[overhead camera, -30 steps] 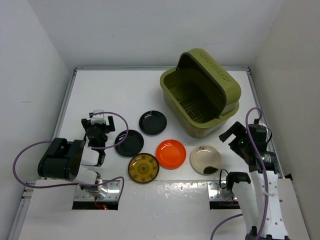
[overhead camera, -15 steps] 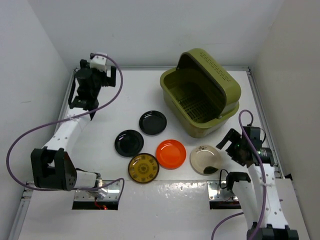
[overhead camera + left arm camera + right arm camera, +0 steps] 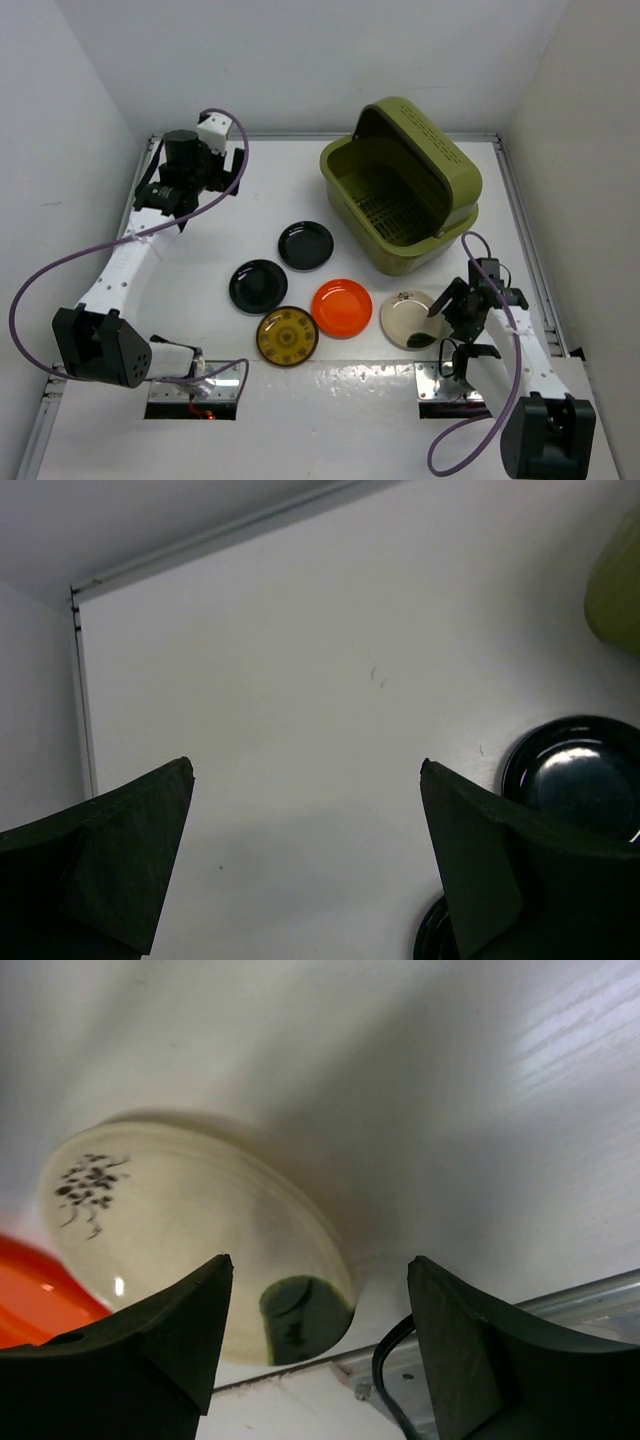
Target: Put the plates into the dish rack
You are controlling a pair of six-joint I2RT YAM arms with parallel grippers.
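- Plates (image 3: 335,305): all five lie flat on the worktop (image 3: 260,180), none loaded yet. The cream plate (image 3: 410,319) lies farthest right, just beside the orange plate (image 3: 342,307). The yellow plate (image 3: 287,336) and two black plates (image 3: 258,286) (image 3: 305,245) lie leftward.
- Rack (image 3: 338,172): it stands beyond the cream plate with its lid (image 3: 432,135) swung up, so the slatted floor is reachable from above.
- Right hand (image 3: 447,303): spread and holding nothing, low at the cream plate's right edge. In its wrist view the hand (image 3: 318,1260) straddles that plate's (image 3: 190,1220) rim, with the dark patch nearest and the orange plate (image 3: 30,1280) beyond.
- Step in hand, as I judge it: take the cream plate first.
  - A shallow plate flat on a worktop gives little to bite. One finger needs to go under or hard against the raised rim and the other over the inside.
  - Close fully before lifting.
  - Pushing sideways risks sliding it into the orange plate.
  - Lift clear of the rack wall, then lower the plate on edge into the slats rather than dropping it.
- Left hand (image 3: 165,190): far off at the worktop's left rear, spread and empty. Its wrist view shows the hand (image 3: 305,770) over bare worktop, a black plate (image 3: 570,780) to one side. It is better placed for the black plates.
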